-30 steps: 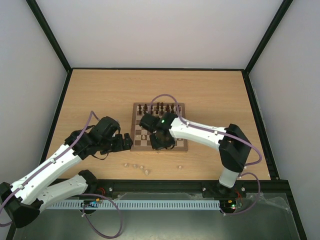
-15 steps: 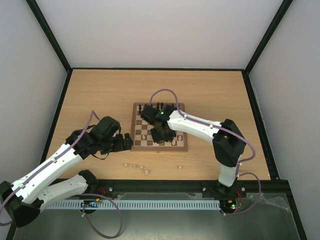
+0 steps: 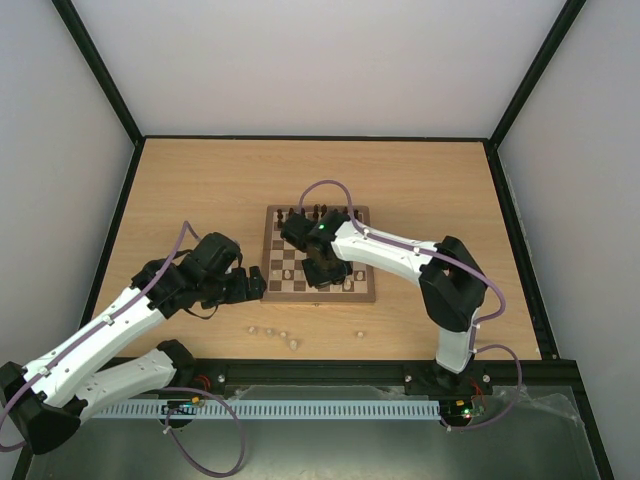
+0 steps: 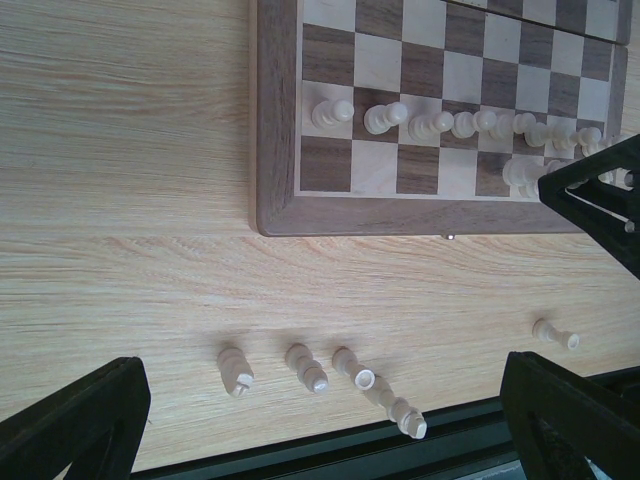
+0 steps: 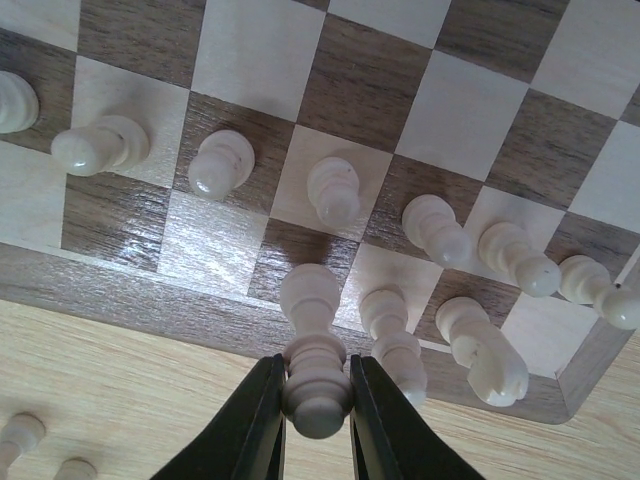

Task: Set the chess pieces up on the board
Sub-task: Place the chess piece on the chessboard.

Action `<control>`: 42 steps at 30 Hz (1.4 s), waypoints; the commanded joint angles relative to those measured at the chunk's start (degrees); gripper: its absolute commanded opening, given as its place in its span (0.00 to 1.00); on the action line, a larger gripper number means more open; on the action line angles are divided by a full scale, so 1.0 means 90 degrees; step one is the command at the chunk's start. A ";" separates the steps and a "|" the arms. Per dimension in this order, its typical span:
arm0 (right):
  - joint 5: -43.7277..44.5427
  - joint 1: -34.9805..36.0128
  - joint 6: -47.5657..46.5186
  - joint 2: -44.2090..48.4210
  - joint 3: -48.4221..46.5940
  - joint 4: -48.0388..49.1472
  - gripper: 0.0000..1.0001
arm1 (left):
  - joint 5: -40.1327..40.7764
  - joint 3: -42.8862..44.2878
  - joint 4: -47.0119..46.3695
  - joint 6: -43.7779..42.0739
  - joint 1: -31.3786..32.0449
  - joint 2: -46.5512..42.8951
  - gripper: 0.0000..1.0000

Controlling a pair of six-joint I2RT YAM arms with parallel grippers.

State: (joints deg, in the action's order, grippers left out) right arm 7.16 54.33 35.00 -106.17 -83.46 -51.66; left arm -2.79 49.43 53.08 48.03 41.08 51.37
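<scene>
One cream chess piece is pinched by its top in the right gripper's closed jaws, over the board's nearest row. Five cream pieces lie on the counter below the left gripper, whose jaws gape wide.

Light-wood tabletop inside white walls, black frame rails at corners

The left arm stretches forward and inward from its base, wrist bent low. The left gripper has its fingers spread wide with nothing between them. The right arm folds at the elbow and reaches leftward. The right gripper points down, fingers pinching the head of a pale piece.
</scene>
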 commanded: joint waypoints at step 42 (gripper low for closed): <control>-0.0142 -0.0011 -0.0115 -0.0109 -0.0082 -0.0163 0.27 | -0.0048 -0.0179 -0.0124 -0.0090 -0.0053 0.0055 0.99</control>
State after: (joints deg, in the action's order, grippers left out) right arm 5.85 54.33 34.41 -108.44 -82.11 -49.39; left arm -2.79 48.66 52.97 47.77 40.84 51.57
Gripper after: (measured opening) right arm 0.253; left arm 0.990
